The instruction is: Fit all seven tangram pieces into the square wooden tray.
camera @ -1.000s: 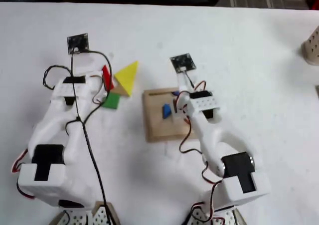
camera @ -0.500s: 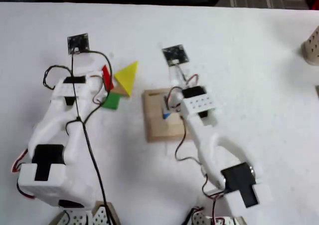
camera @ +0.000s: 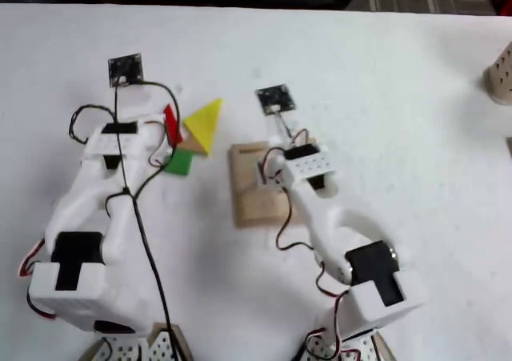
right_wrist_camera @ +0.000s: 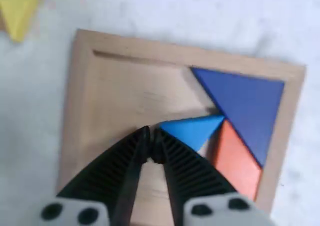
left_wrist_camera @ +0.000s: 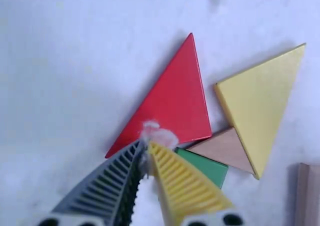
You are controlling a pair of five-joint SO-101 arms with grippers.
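The square wooden tray (right_wrist_camera: 82, 116) lies flat on the counter (camera: 384, 81), directly under the right hand (right_wrist_camera: 151, 148). Three pieces sit in it:

- a dark blue triangle (right_wrist_camera: 245, 103) in the corner beyond the hand
- a light blue triangle (right_wrist_camera: 192, 128), its point touching the fingertips
- an orange piece (right_wrist_camera: 235, 163) beside the fingers, against the tray wall

The rest of the tray floor is bare wood. The right hand's black fingers are pressed almost together and grip nothing.

The left hand (left_wrist_camera: 144, 158) has one grey finger and one yellow, and they are pressed together. Their tips sit at the edge of a red triangle (left_wrist_camera: 172, 103). Beside that hand, a yellow triangle (left_wrist_camera: 262, 105), a tan triangle (left_wrist_camera: 225, 150) and a green piece (left_wrist_camera: 205, 166) lie clustered and touching.

The counter is white. A dark strip of floor runs behind it.
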